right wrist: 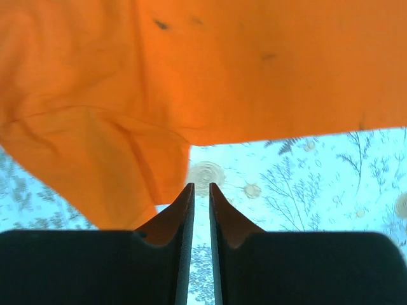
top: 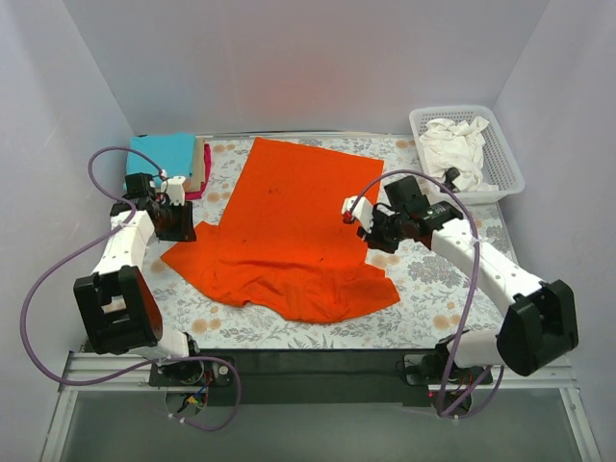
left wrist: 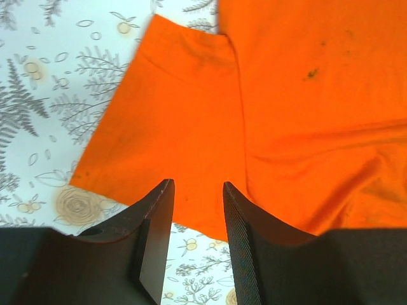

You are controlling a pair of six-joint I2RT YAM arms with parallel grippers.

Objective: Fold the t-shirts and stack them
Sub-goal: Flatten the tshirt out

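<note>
Grey floral cloth is covering the table, and the bright orange t-shirt is lying spread flat across its middle, sleeves toward the arm bases and hem reaching toward the back wall. On the near left, the left gripper is sitting right at the edge of the shirt's sleeve. Its wrist camera is showing the jaws parted with nothing between them, the sleeve just ahead of the tips. Across on the right, the right gripper is sitting at the shirt's opposite edge, fingers drawn almost together, only a slit showing and nothing in it. They are pointing at the notch where sleeve meets body. Farther back left, a folded teal t-shirt is resting on a small pile with a crimson t-shirt peeking out beneath. Far right, a white t-shirt is lying crumpled in the white lattice basket.
</note>
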